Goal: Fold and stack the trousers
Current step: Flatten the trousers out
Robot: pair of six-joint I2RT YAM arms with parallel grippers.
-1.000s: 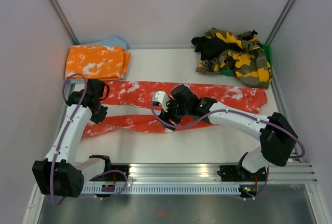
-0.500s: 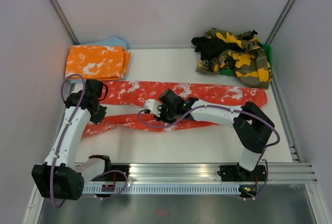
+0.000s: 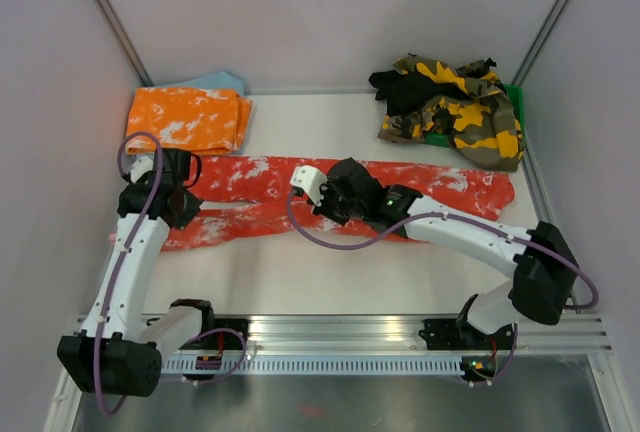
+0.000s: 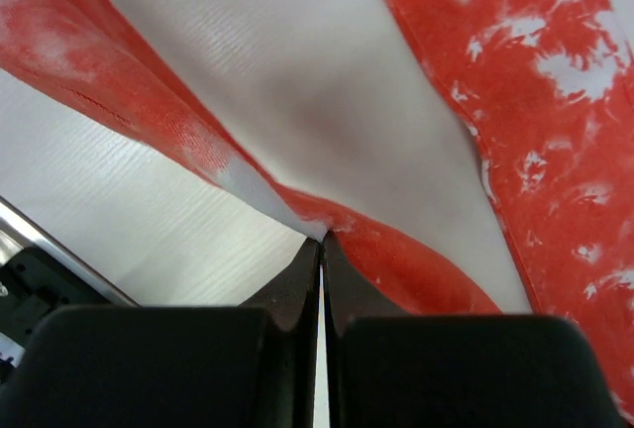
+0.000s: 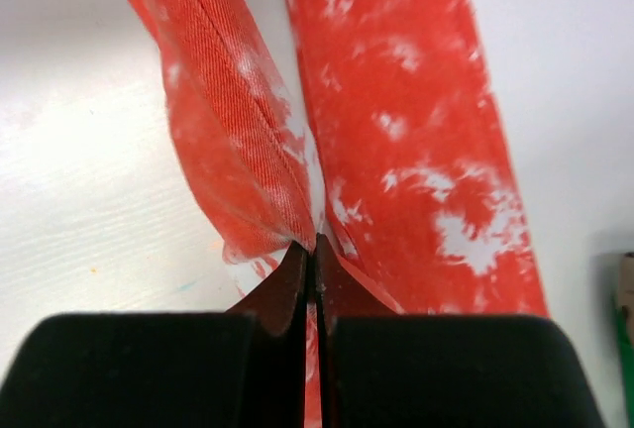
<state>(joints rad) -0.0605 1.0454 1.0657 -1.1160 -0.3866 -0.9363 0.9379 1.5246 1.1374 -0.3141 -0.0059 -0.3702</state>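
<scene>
The red trousers with white splotches (image 3: 450,184) lie stretched across the table, legs pointing left. My left gripper (image 3: 178,214) is shut on the end of the near leg. In the left wrist view that gripper (image 4: 323,240) pinches a hem edge of the trousers (image 4: 535,101), and the cloth hangs clear of the table. My right gripper (image 3: 322,210) is shut on the near leg around its middle. The right wrist view shows the right gripper (image 5: 315,242) biting a fold of the trousers (image 5: 396,101) where the two legs run side by side.
A folded orange-and-white pair (image 3: 185,119) lies at the back left on light-blue cloth (image 3: 215,82). A heap of camouflage and black trousers (image 3: 450,102) covers a green bin (image 3: 515,102) at the back right. A metal rail (image 3: 380,332) runs along the near edge.
My right gripper has shut on the near leg and shifted toward the far leg. The left gripper moved slightly back, and the near leg now lies closer to the far one.
</scene>
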